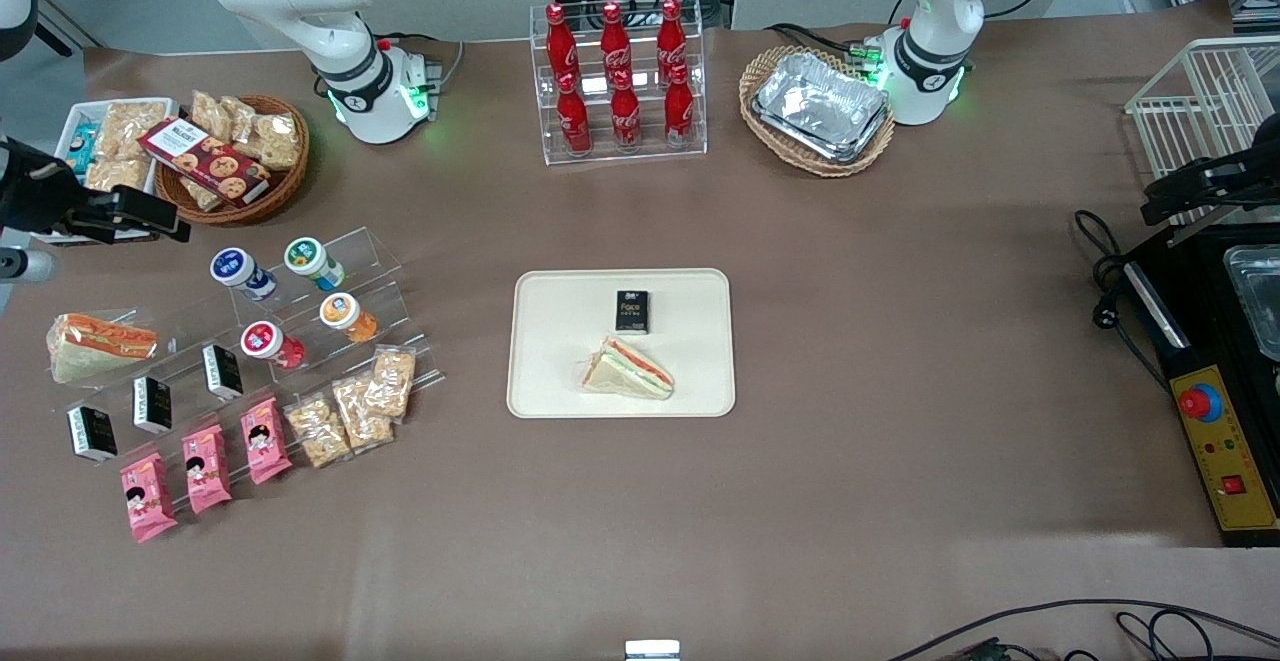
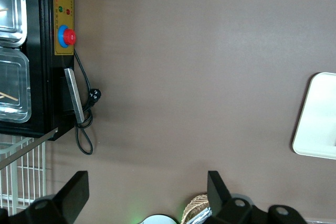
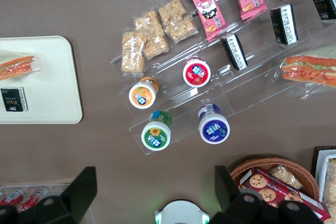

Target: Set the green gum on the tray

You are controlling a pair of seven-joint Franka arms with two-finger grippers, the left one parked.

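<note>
The green gum [image 1: 313, 261] [image 3: 156, 135], a small white bottle with a green-and-white lid, lies on the upper step of a clear acrylic stand [image 1: 375, 251]. The cream tray [image 1: 560, 341] [image 3: 52, 77] lies flat at the table's middle, and one corner of the tray [image 2: 320, 124] shows in the left wrist view. It carries a black packet [image 1: 632, 310] and a wrapped sandwich [image 1: 628, 371]. My right gripper [image 1: 150, 213] [image 3: 155, 182] hangs open and empty above the table, off toward the working arm's end from the gum and not touching it.
Blue-lidded [image 1: 232, 267], orange-lidded [image 1: 342, 311] and red-lidded [image 1: 262, 339] bottles share the stand, with black packets, pink packs and cracker bags on lower steps. A snack basket [image 1: 235, 156], a cola rack [image 1: 620, 81] and a wicker basket of foil trays [image 1: 818, 106] stand farther from the camera.
</note>
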